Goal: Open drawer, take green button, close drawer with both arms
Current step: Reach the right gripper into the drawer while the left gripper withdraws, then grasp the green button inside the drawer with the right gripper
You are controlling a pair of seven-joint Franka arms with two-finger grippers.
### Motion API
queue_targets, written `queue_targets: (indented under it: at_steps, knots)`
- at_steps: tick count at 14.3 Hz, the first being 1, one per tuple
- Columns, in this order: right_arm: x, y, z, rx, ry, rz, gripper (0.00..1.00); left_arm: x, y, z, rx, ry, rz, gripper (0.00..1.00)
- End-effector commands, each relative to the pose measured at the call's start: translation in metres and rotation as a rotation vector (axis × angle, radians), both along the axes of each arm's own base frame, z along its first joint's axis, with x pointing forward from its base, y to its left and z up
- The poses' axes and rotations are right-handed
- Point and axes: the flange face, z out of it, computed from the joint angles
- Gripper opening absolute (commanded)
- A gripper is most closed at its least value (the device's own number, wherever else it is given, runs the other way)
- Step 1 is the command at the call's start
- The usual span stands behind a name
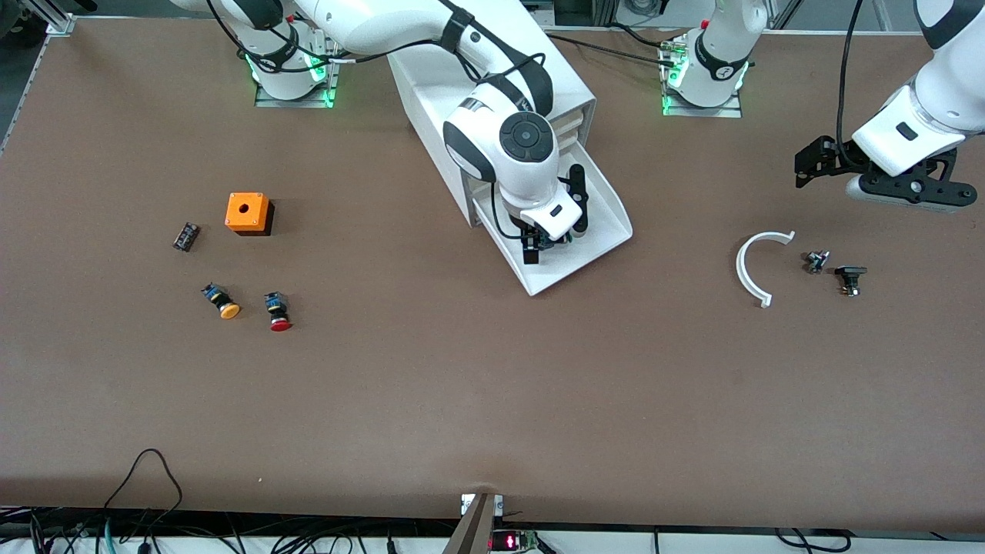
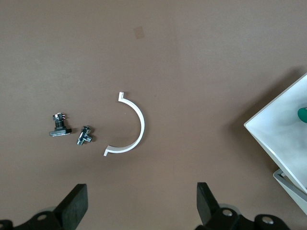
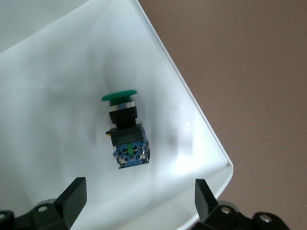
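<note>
Over the pulled-out drawer (image 1: 592, 231), right gripper (image 3: 136, 191) hangs jaws spread above the button (image 3: 125, 132) lying inside, should descend centered on its body; left gripper (image 2: 139, 206) waits spread over worktop.

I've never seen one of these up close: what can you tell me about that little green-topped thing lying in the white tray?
It is the button, a small push button with a round green cap, a silvery collar beneath it, a black middle and a blue base with metal screw terminals. It looks like plastic. It lies on its side on the floor of the open drawer, touching nothing else. The right end effector hovers over it, open, fingers either side but not gripping.
</note>
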Motion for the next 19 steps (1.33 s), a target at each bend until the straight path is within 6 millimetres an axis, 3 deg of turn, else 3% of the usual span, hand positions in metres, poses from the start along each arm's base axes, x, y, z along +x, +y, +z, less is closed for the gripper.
queue_targets:
  at_steps: [1,7,10,13,19]
  knots:
    - [-0.004,0.017,-0.012,0.023,-0.031,0.020,1.00,0.006,0.002,0.003,0.022,0.005,0.006,1.00]
    - [-0.012,0.021,-0.037,-0.006,-0.022,0.041,0.99,0.008,0.005,0.002,0.019,0.007,0.012,1.00]
    - [-0.015,0.025,-0.047,-0.007,-0.022,0.044,0.85,0.012,0.013,0.003,0.009,0.001,0.027,1.00]
    - [-0.016,0.026,-0.053,-0.004,-0.023,0.045,0.81,0.014,0.013,0.001,0.010,0.006,0.027,1.00]
    - [-0.012,0.024,-0.052,-0.006,-0.046,0.054,0.37,0.017,0.013,0.004,0.010,-0.002,0.019,1.00]
